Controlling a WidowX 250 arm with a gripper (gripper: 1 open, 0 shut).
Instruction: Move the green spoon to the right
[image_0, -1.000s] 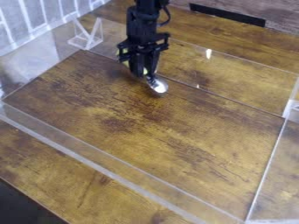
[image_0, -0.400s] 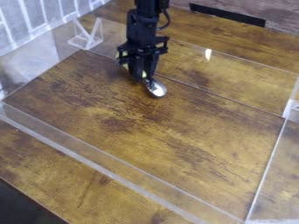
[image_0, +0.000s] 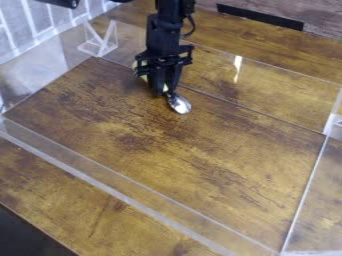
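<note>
Right now my black gripper (image_0: 166, 84) points straight down near the back of the brown wooden tabletop (image_0: 187, 150), fingers pressed together on what looks like the handle of the small spoon with the shiny silver metal bowl (image_0: 179, 102). Its yellow-green handle is partly hidden behind my fingers, so I cannot see how much of it I hold. The silver bowl pokes out below me, at or just above the wood. If my pinch is only on the tip, the spoon could swivel or slip as I carry it right. Dragging the bowl could also twist it loose, and the clear acrylic wall (image_0: 305, 200) bounds the right side.
</note>
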